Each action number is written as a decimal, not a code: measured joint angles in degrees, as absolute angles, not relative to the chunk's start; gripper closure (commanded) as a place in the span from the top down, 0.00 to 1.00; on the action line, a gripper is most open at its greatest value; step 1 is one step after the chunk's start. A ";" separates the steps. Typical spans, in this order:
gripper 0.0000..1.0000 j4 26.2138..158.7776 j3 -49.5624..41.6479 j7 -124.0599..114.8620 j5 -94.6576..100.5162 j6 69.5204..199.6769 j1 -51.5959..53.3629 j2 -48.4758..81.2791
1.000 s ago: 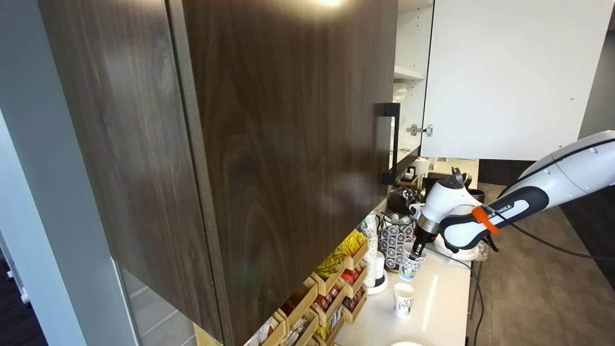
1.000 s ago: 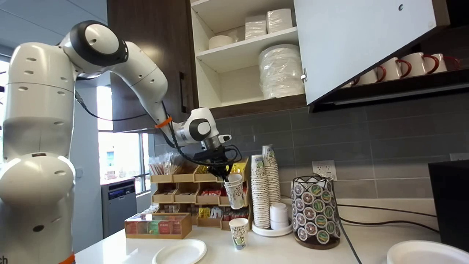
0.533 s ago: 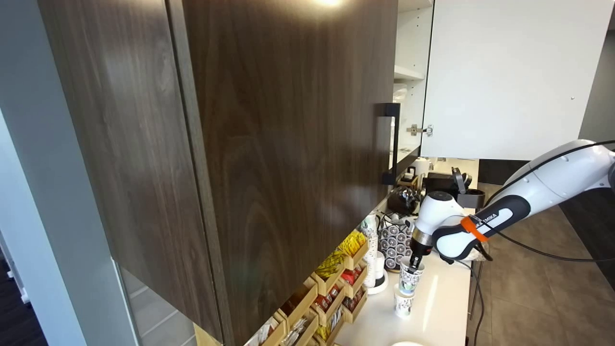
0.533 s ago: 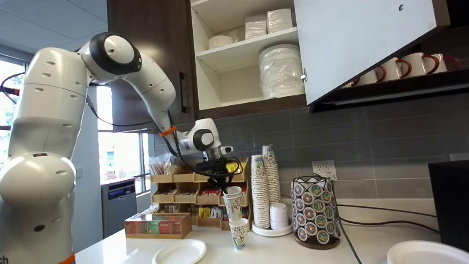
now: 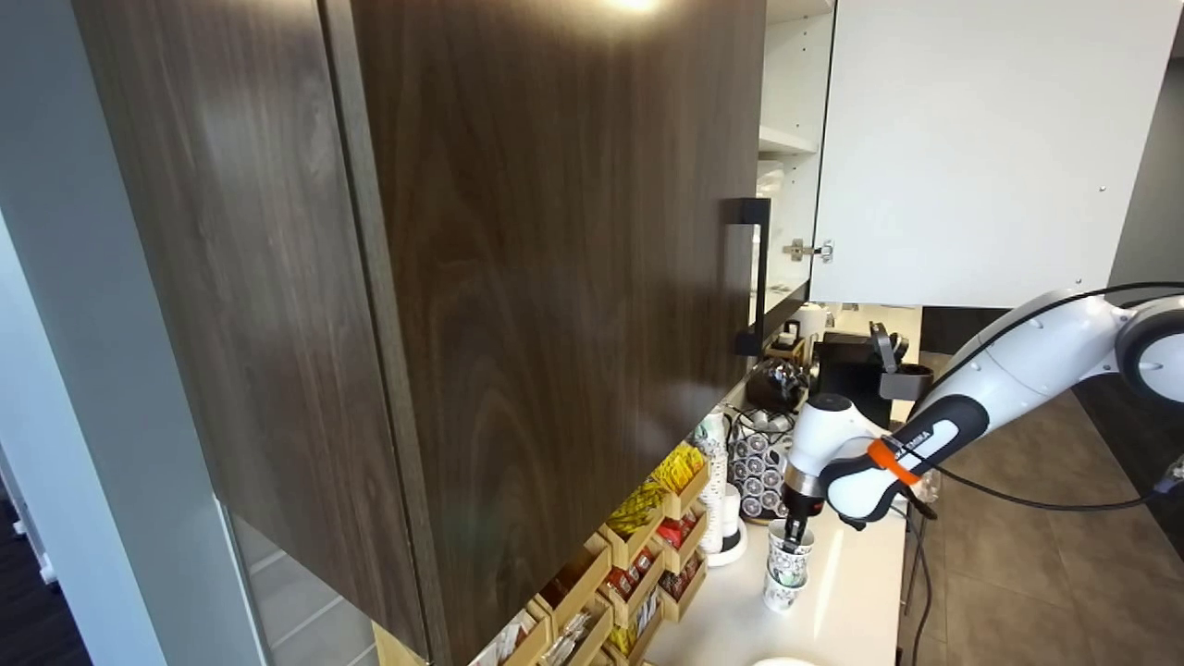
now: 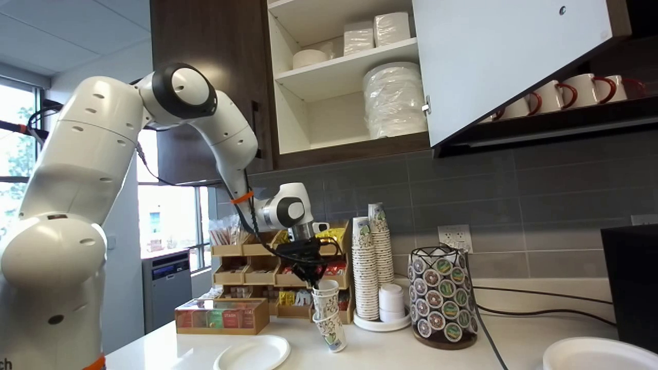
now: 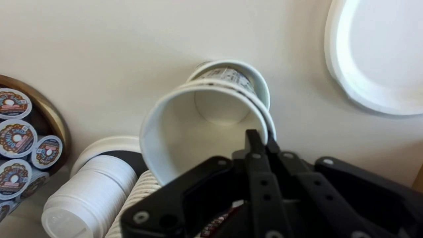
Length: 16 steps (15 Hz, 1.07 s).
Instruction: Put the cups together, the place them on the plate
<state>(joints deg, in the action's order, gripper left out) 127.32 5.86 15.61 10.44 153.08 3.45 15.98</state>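
I have my gripper (image 7: 262,137) closed on the wall of a paper cup (image 7: 185,142). One finger (image 7: 253,140) reaches down inside its mouth, and the other finger (image 7: 274,147) is on the far side of that wall. A second rim runs close around the first, so a second cup (image 6: 325,307) is nested with it; whether I am pinching both walls I cannot tell.

The pair hangs below my fingertips, and its lower end sits inside the mouth of a third cup (image 6: 334,336). That one is tilted beneath my gripper, its lower edge down at the counter (image 6: 390,357), and in both exterior views all three line up under my fingers.

The plate (image 7: 383,53) lies on the counter, lower than my fingertips and off to their right in the wrist view, apart from the cups.

To the left of my gripper in that same view are coffee pods (image 7: 16,137) in a round stand (image 7: 59,122), and nearer my fingers a short white stack (image 7: 99,175). In an exterior view, two tall stacks of cups (image 6: 365,277) rise just to the right of my gripper, and a wooden rack of packets (image 6: 244,278) stands behind it. A wooden box (image 6: 262,317) sits lower than my gripper and to its left. Above my gripper is an open cupboard (image 6: 354,149) with a wrapped white pile (image 6: 395,100) inside.
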 measured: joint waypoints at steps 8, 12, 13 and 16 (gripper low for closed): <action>0.03 123.92 5.03 14.88 11.68 153.09 4.01 24.00; 0.02 122.91 4.75 14.43 11.82 153.10 4.65 25.28; 0.02 122.91 4.65 14.36 11.82 153.10 4.77 25.28; 0.03 122.91 4.44 13.96 11.83 153.10 4.98 25.28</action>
<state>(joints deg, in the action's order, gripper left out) 122.91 4.44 13.96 11.83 153.10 4.98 25.28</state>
